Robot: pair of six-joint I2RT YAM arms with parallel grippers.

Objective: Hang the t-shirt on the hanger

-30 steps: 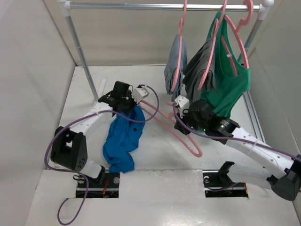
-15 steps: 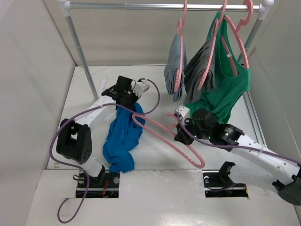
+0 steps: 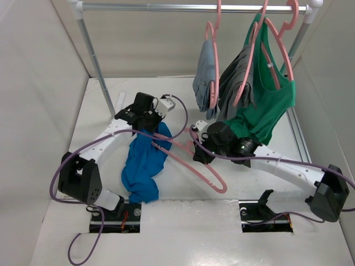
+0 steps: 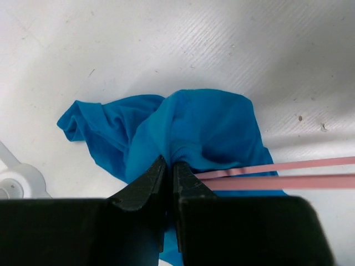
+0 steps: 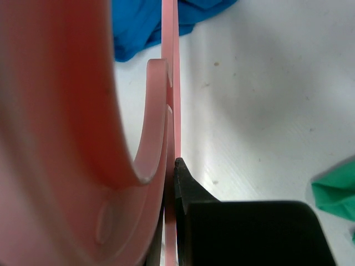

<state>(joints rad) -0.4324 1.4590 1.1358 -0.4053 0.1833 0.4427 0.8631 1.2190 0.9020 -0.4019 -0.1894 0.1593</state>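
Observation:
The royal-blue t-shirt [image 3: 143, 164] lies bunched on the table at centre left. My left gripper [image 3: 157, 127] is shut on a fold at its upper end; the left wrist view shows the jaws pinching blue cloth [image 4: 205, 130]. The pink hanger [image 3: 194, 163] slants across the table's middle, one end reaching into the lifted shirt, where two pink bars [image 4: 277, 174] enter beside my fingers. My right gripper [image 3: 195, 152] is shut on the hanger near its hook; the right wrist view shows the pink frame [image 5: 169, 66] clamped against the dark finger [image 5: 186, 185].
A silver rail [image 3: 188, 8] spans the back on two uprights. From it hang pink hangers with a grey garment [image 3: 206, 83], a dark grey garment [image 3: 238, 75] and a green tank top [image 3: 272, 97], close above my right arm. Walls close in left and right.
My right gripper has carried the hanger leftward, its end now reaching into the shirt. My left gripper has stayed shut on the shirt's upper fold, shifting only slightly.

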